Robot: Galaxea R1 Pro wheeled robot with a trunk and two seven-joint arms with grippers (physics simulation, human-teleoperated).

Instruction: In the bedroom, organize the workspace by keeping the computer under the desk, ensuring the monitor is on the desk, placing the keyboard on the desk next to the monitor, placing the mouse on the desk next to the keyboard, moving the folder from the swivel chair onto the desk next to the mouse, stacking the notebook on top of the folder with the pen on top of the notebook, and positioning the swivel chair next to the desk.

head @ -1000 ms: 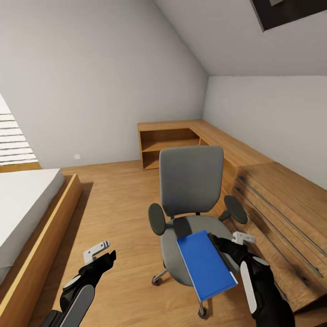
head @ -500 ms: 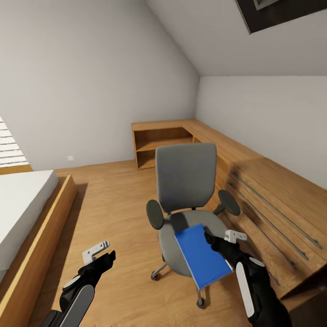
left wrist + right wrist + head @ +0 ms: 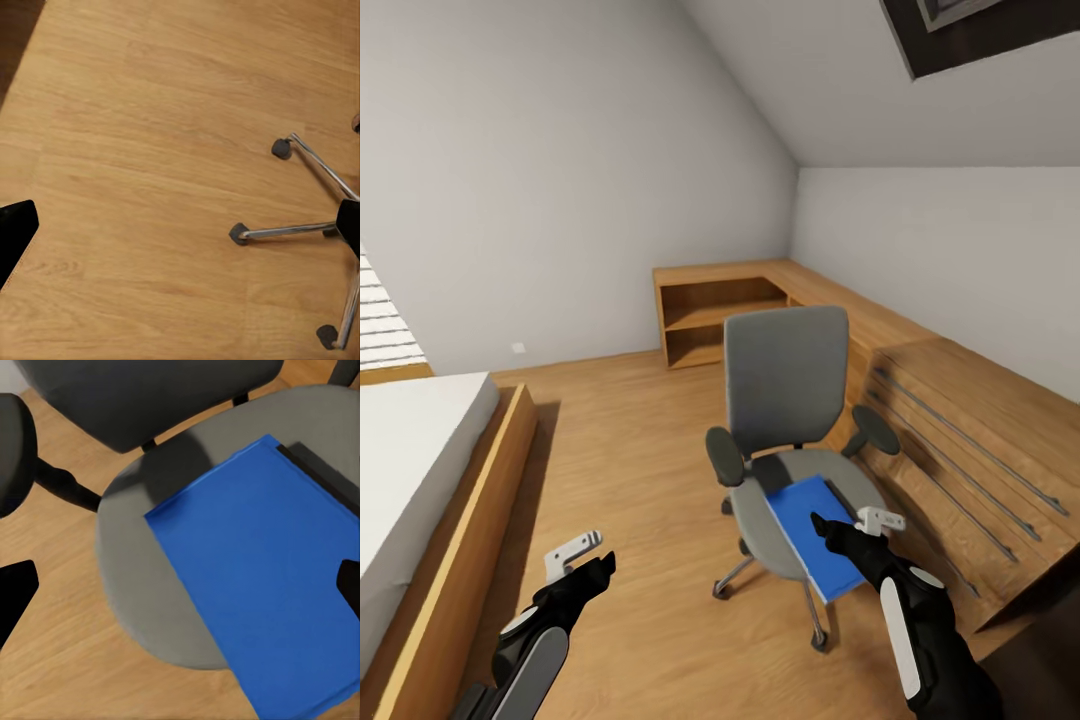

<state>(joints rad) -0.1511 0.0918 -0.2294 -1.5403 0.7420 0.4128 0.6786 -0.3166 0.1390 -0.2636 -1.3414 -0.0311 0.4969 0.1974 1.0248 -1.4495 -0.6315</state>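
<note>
The grey swivel chair point(image 3: 785, 380) stands on the wood floor in front of the low cabinets, its back toward them. On its seat point(image 3: 127, 570) lies the blue folder point(image 3: 805, 515), flat, with one corner past the seat's front edge. My right gripper point(image 3: 848, 520) hovers open just above the folder point(image 3: 255, 577), and nothing is between its fingers. My left gripper point(image 3: 585, 562) hangs open over bare floor to the left of the chair. In the left wrist view the chair's chrome wheeled base point(image 3: 300, 225) shows beyond the left gripper point(image 3: 180, 229).
A bed point(image 3: 420, 450) in a wooden frame fills the left side. Low light-wood cabinets point(image 3: 720, 300) run along the far wall and down the right wall point(image 3: 960, 440), close behind the chair. Open floor point(image 3: 620, 440) lies between bed and chair. A skylight point(image 3: 980, 30) is overhead.
The view panned slightly at first. The chair with the folder has since rolled a little away and to the right, and the folder sits further back on the seat. Both arms have barely moved.
</note>
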